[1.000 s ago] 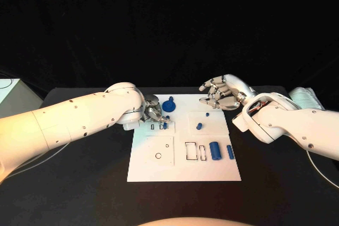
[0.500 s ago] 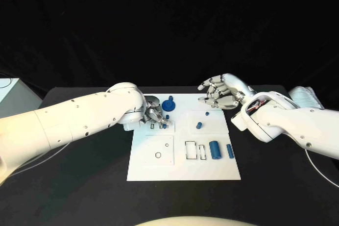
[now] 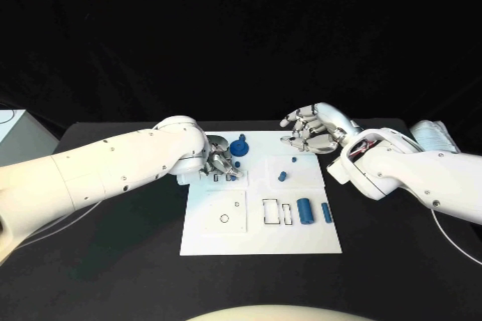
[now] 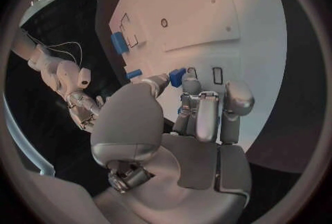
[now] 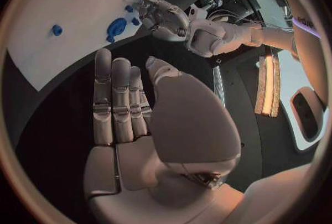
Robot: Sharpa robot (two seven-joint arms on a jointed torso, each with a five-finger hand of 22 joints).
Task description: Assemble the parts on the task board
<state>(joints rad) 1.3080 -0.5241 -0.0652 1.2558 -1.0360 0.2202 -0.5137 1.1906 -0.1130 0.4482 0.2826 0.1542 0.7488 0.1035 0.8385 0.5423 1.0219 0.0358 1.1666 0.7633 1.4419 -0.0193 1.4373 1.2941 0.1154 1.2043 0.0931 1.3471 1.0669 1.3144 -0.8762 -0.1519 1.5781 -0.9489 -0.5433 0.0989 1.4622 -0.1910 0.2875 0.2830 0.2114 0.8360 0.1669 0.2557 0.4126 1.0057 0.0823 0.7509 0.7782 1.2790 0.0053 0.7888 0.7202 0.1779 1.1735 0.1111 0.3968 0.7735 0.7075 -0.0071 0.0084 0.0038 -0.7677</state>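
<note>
- Left hand (image 3: 221,164) low over the board's (image 3: 261,241) far-left area, thumb and finger partly open around a small blue part (image 4: 177,75); other fingers curled in beside it. Likely about to close on it to pick it up, the slots (image 4: 216,74) just beside the fingertips.
- Right hand (image 3: 316,131) raised past the board's far-right corner, fingers straight, slightly apart, nothing in it; seems parked clear of the left.
- Round part (image 3: 240,149) stands just beyond the left hand.
- Cylinder (image 3: 304,212) and thin pin (image 3: 327,214) lie side by side near the right edge, still unplaced.
</note>
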